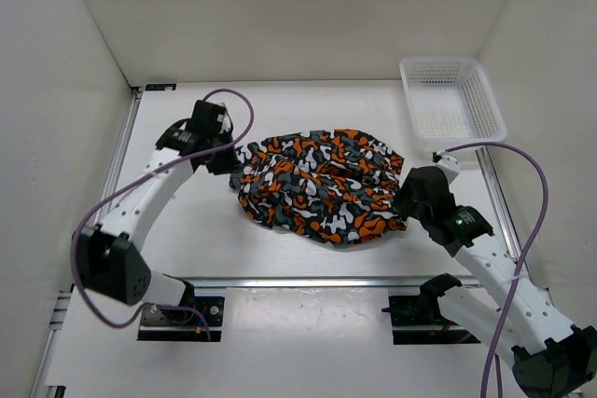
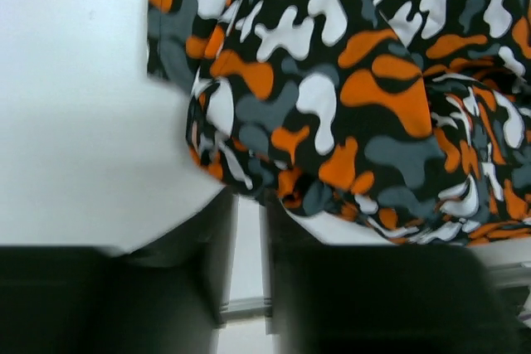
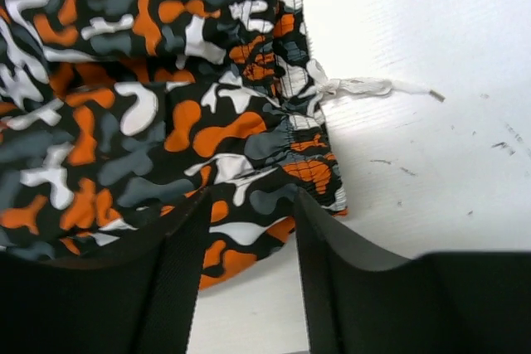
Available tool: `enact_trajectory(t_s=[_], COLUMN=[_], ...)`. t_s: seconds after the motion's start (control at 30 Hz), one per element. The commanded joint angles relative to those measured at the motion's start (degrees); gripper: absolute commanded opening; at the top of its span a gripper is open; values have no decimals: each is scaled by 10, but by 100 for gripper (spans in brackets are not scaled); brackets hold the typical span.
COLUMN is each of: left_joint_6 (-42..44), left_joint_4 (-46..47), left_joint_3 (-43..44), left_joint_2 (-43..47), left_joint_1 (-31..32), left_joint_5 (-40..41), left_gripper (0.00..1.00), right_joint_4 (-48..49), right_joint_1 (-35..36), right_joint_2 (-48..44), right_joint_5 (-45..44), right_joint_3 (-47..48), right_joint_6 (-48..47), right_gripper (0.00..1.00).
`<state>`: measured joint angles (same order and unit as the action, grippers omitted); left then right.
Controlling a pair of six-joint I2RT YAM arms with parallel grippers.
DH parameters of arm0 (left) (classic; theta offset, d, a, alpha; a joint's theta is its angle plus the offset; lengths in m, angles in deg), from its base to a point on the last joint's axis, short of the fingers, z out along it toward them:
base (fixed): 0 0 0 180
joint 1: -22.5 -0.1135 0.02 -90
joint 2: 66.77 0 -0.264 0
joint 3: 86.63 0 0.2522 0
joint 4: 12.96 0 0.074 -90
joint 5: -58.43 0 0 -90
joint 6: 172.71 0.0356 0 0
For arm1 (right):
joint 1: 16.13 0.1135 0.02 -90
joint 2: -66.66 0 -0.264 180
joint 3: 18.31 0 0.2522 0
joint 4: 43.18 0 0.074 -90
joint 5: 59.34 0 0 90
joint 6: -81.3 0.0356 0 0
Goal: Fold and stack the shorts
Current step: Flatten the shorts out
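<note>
Right claw (image 3: 250,198) sits closest in its own wrist view, its two dark fingers standing well apart with the near right corner of the shorts (image 1: 317,184) lying loose between them; it is open and clamps nothing. A white drawstring (image 3: 365,86) trails out of the gathered waistband at that same edge of the shorts, onto the bare table (image 1: 215,240)

Left claw (image 2: 250,203) is at the opposite, far left edge of the shorts. Its fingers stand only a narrow gap apart, bare table shows through that gap, and the cloth's edge lies right at the fingertips without being pinched, so I read it as open, though only just

From above, the shorts lie between the two claws as one rumpled, rounded mound, with creases running across and the edges curled under. A white mesh basket (image 1: 485,100) stands apart, beyond the far right corner of the shorts, and none of the cloth is in it

My judgement is that the task is at an early point: the cloth may be doubled over once, but no flat, square fold shows. What looks left is to smooth it, fold it tidily and set it on a stack
</note>
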<state>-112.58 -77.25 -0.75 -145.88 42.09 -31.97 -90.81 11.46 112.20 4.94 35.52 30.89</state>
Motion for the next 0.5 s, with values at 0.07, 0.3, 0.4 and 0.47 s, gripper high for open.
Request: enact_trajectory(t_s=[0.07,0.3,0.4,0.47], left_joint_6=[-7,-25,-30,-36], left_joint_4=[7,-6,-6,-6], left_joint_3=[90,79,71,65], left_joint_2=[-99,-174,-195,-200], left_joint_1=[5,11,23,29], left_joint_5=[-16,-51,-63,-63], left_gripper=[84,99,99,99], right_joint_4=[-65,-166,-135,-111], right_joint_1=[-3,-9,-21,-41], right_joint_2=[28,46,39,51], right_joint_5=[-8,179,238,273], right_joint_3=[64,73,33,17], right_joint_6=[64,178,228,244], right_gripper=[56,99,99,98])
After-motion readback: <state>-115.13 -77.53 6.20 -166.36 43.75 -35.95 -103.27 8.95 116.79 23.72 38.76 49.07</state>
